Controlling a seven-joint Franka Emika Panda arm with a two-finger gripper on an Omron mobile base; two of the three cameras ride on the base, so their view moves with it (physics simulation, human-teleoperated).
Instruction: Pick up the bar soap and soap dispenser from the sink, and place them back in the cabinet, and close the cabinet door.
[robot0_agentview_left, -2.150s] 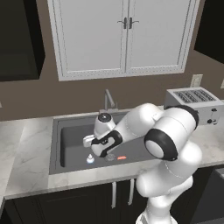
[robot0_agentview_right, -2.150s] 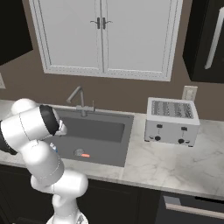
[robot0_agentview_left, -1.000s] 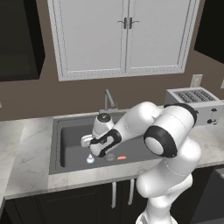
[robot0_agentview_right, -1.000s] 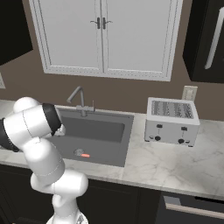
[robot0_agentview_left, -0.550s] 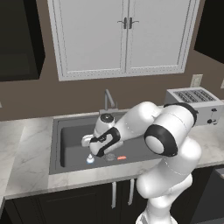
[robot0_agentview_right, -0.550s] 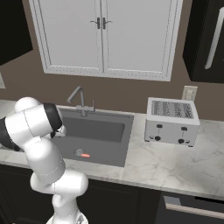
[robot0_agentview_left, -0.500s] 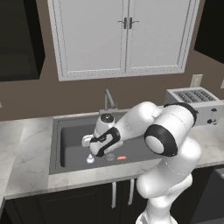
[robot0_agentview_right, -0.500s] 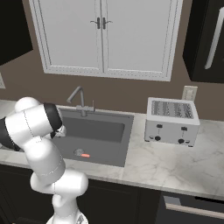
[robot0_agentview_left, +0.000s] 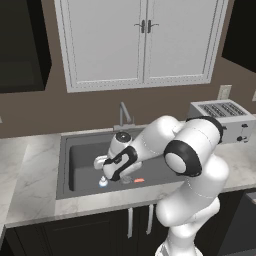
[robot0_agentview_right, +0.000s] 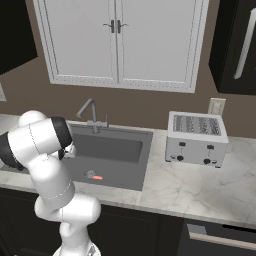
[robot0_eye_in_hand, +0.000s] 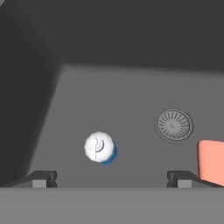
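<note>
Gripper (robot0_eye_in_hand: 111, 178) hangs spread wide above the soap dispenser (robot0_eye_in_hand: 100, 147), which stands upright left of the drain (robot0_eye_in_hand: 174, 124); a slightly off-center descent could tip it, or nudge the bar soap (robot0_eye_in_hand: 211, 162).

The sink (robot0_agentview_left: 80, 160) looks matt dark grey, its faucet (robot0_agentview_right: 90, 114) smooth metal. The bench (robot0_agentview_right: 200, 187) is glossy veined marble; the toaster (robot0_agentview_right: 196, 131) looks brushed metal.

wall (robot0_agentview_left: 30, 110): brown, running behind counter | white doors (robot0_agentview_left: 142, 42): hanging shut above, small dark handles | counter (robot0_agentview_right: 185, 192): pale marble, carrying silver toaster (robot0_agentview_right: 196, 131) | outlet (robot0_agentview_right: 216, 106): sitting just above toaster | lower fronts (robot0_agentview_left: 60, 235): dark, sitting under counter
</note>
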